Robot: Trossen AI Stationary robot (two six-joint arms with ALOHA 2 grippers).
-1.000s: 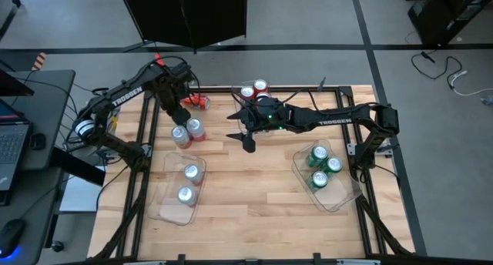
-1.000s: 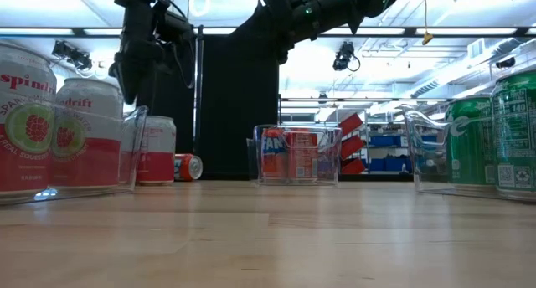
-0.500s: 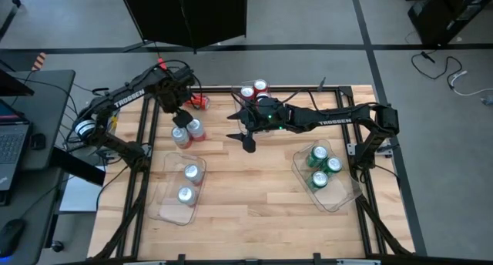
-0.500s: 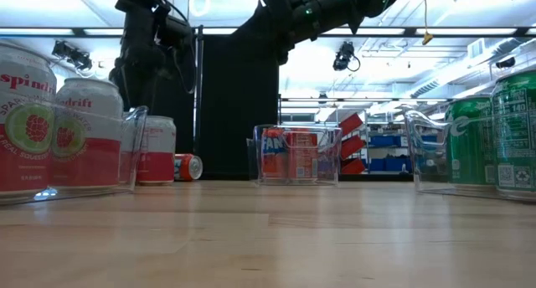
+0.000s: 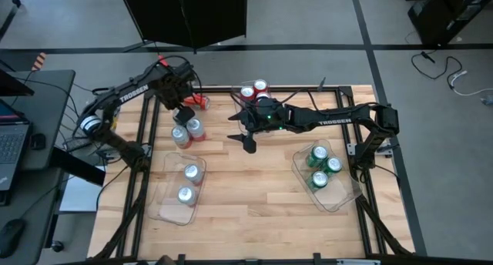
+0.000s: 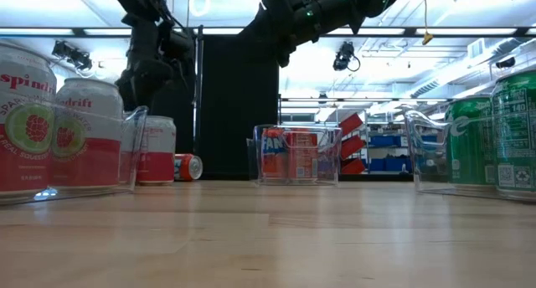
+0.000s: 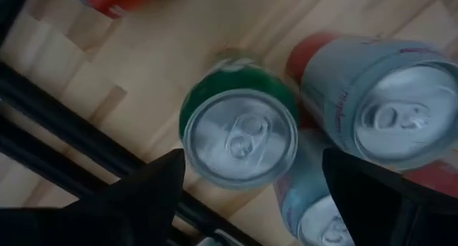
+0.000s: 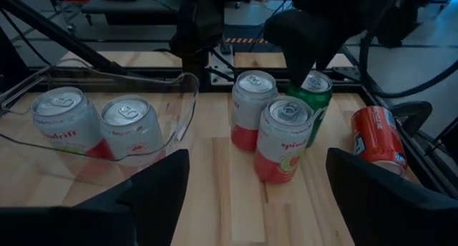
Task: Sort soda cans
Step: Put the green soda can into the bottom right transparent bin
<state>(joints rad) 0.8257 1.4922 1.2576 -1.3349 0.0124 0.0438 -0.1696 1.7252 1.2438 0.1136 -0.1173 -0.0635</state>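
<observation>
Left gripper spread wide directly above a green metal soda can at the table's left edge rail, two silver-and-red cans crowding beside it, right gripper open, hovering over bare wood mid-table.

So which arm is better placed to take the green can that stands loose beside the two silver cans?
Probably the left. The left hand hangs directly above the green can, fingers open on either side of it. The right hand hovers open near the table's middle, farther from the two silver cans.
</observation>
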